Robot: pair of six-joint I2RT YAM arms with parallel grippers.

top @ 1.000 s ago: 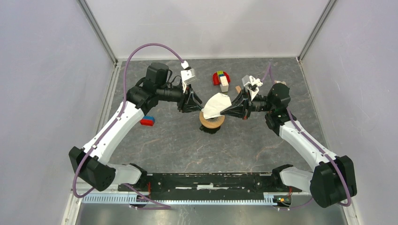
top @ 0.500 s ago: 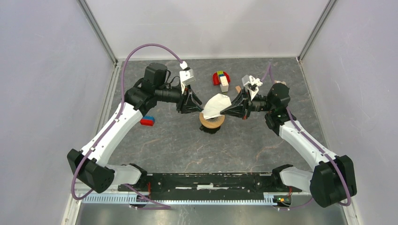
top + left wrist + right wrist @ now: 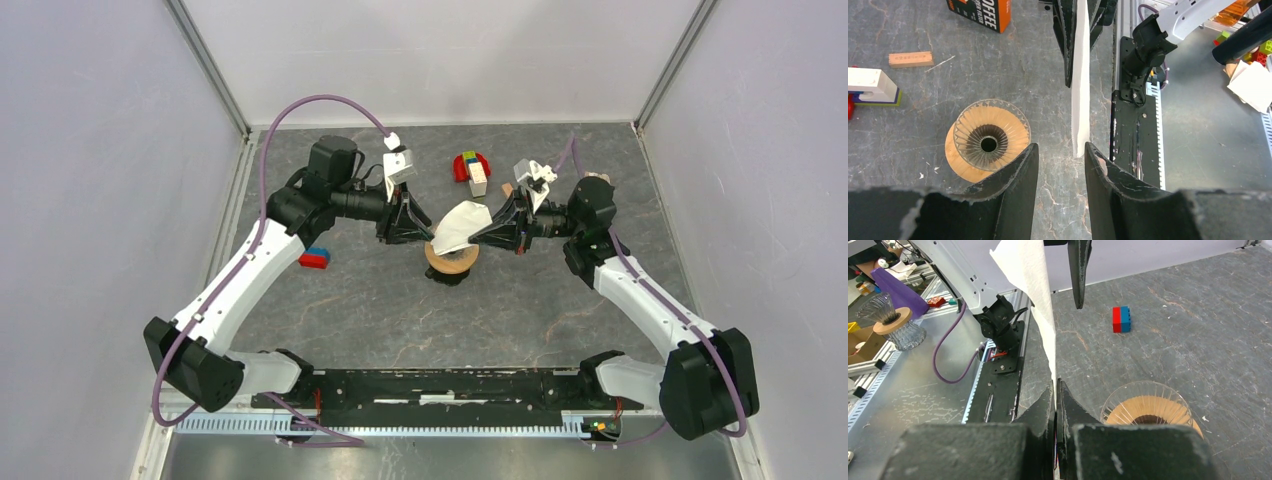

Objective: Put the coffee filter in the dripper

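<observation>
The coffee filter (image 3: 460, 224), a thin white paper fan, hangs above the dripper (image 3: 452, 260), whose tan ring and black base stand mid-table. My right gripper (image 3: 478, 236) is shut on the filter's right edge; in the right wrist view the paper (image 3: 1033, 300) rises from between the closed fingers, with the dripper (image 3: 1148, 407) below to the right. My left gripper (image 3: 424, 232) is open and empty just left of the filter. In the left wrist view the filter (image 3: 1080, 90) shows edge-on ahead of the open fingers (image 3: 1018, 175), the dripper (image 3: 988, 140) to its left.
A red-and-blue block (image 3: 315, 258) lies left of the dripper. A red toy with coloured blocks and a white block (image 3: 471, 168) sits behind it. A small wooden block (image 3: 910, 59) and an orange coffee box (image 3: 980, 12) show in the left wrist view.
Almost nothing: the right gripper with the filter has shifted very slightly; the left arm has eased a touch toward the filter.
</observation>
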